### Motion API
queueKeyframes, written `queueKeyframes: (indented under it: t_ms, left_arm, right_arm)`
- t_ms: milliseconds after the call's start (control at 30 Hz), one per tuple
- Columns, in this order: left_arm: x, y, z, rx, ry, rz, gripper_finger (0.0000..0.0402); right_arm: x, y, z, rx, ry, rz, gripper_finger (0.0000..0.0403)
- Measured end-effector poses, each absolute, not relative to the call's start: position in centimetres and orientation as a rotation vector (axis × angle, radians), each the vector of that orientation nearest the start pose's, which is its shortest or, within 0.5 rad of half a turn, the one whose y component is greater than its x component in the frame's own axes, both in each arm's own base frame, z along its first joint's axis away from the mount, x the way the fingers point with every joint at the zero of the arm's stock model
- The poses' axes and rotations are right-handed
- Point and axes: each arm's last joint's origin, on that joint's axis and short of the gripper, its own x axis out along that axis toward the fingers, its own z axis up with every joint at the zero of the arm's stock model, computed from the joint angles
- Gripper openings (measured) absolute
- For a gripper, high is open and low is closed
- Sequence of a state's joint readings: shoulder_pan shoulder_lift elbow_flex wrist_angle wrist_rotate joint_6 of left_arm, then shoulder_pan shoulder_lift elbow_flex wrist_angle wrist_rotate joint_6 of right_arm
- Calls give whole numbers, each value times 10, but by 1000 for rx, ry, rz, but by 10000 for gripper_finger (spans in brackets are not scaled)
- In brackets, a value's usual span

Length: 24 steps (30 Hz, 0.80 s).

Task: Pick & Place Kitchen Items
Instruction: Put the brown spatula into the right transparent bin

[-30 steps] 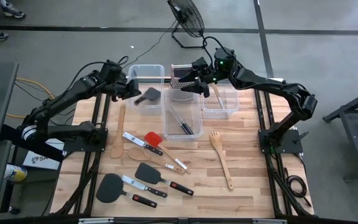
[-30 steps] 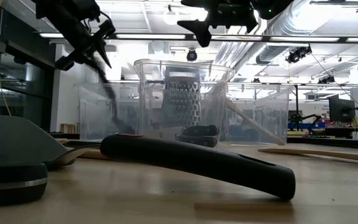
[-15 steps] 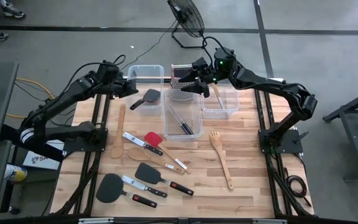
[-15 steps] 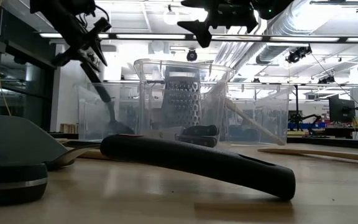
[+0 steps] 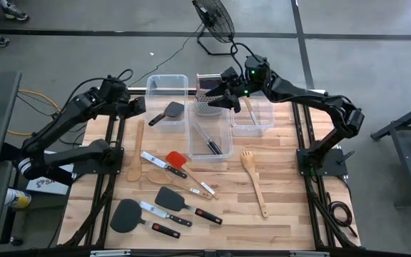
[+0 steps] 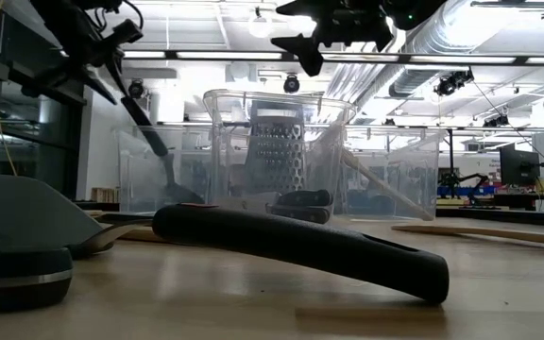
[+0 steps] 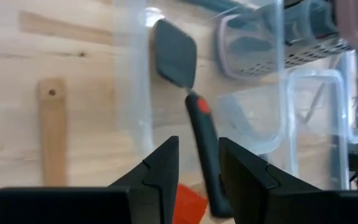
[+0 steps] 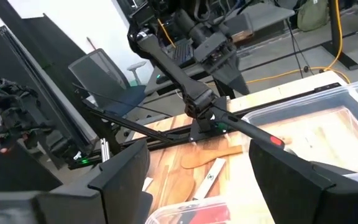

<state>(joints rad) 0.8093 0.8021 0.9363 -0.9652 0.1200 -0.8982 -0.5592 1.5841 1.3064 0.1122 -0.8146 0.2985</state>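
Note:
A black spatula (image 5: 168,113) with a red spot on its handle lies in the left clear bin (image 5: 164,80). Its blade (image 7: 174,53) is down inside the bin and its handle (image 6: 147,121) leans up over the near rim. My left gripper (image 5: 135,108) is open and empty, just left of the handle's free end; in its wrist view (image 7: 197,142) the handle shows beyond the gap. My right gripper (image 5: 218,100) is open and empty, hovering over the steel grater (image 5: 209,100); it also shows in the low view (image 6: 300,42).
The middle bin (image 5: 198,146) holds knives and the right bin (image 5: 257,128) a wooden spoon. On the table nearer lie a wooden spoon (image 5: 135,151), a red spatula (image 5: 178,160), knives (image 5: 160,161), two black spatulas (image 5: 171,199), and a wooden fork (image 5: 254,180).
My left gripper has let go of the black spatula and drawn back toward the table's left edge. The spatula has dropped blade-first into the left bin and now leans with its handle over the rim.

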Motion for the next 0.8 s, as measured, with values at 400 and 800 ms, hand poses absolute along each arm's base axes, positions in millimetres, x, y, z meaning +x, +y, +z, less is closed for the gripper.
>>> queueKeyframes:
  t_ms: [400, 800]
  left_arm:
    - [119, 64, 311, -1164, 570, 839, 111]
    - [118, 30, 299, -1138, 721, 1000, 111]
  right_arm:
    - [301, -202, 343, 459, 158, 144, 275]
    - [299, -204, 339, 479, 185, 134, 275]
